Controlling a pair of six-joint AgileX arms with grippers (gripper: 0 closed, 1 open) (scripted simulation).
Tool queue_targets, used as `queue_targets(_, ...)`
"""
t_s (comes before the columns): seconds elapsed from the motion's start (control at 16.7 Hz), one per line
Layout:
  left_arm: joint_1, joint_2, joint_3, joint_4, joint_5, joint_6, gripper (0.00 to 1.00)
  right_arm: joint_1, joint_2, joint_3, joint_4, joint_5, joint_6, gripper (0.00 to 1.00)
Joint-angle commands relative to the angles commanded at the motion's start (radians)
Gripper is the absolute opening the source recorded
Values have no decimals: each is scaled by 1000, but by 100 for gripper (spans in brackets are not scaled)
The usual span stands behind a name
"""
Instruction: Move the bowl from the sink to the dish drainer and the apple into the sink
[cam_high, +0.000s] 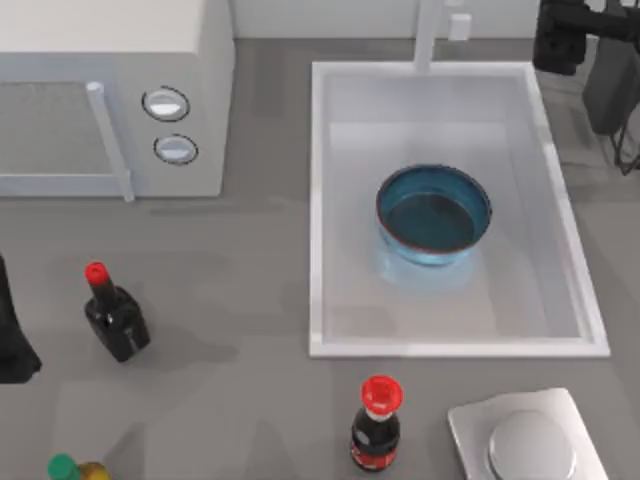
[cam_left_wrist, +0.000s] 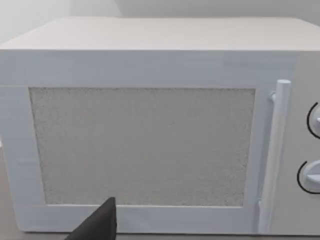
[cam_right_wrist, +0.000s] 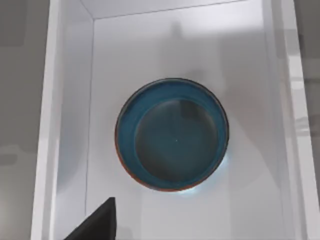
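Here our right gripper (cam_right_wrist: 95, 222) hangs above the bowl (cam_high: 433, 213) in the sink (cam_high: 318, 200) near the table's right edge, its opening impossible to tell.

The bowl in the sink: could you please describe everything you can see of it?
The bowl is round and deep blue with a thin reddish-brown rim and a dark teal, glossy inside. It sits upright and empty on the floor of the white sink, near the middle, clear of all walls. Nothing else touches it; no gripper is on it.
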Motion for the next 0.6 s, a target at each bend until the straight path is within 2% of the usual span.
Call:
queue_targets(0.36, 0, 0, 0, 0, 0, 0, 100, 119, 613, 574, -259, 31, 93, 100)
queue_targets(0.6, 0, 0, 0, 0, 0, 0, 100, 175, 933, 877, -375, 48, 127, 100)
